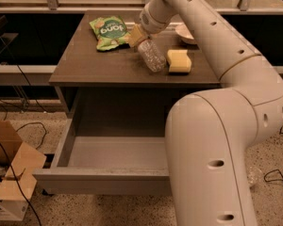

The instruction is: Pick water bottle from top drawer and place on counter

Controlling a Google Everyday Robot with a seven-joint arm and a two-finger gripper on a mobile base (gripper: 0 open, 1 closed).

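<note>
The water bottle [152, 55] is clear and ribbed and is tilted over the middle of the counter [99, 65], its lower end close to the surface. My gripper [136, 36] is open at the bottle's upper end, its yellowish fingers [133, 34] around the neck, so the cap is hidden. The top drawer [115, 152] is pulled out below the counter; the part of its pale grey floor that I can see is bare. My white arm covers the drawer's right side.
A green snack bag [109, 31] lies at the counter's back left. A yellow sponge [179, 61] lies just right of the bottle, with a white bowl [186, 32] behind it. A cardboard box [9, 178] and cables are on the floor at the left.
</note>
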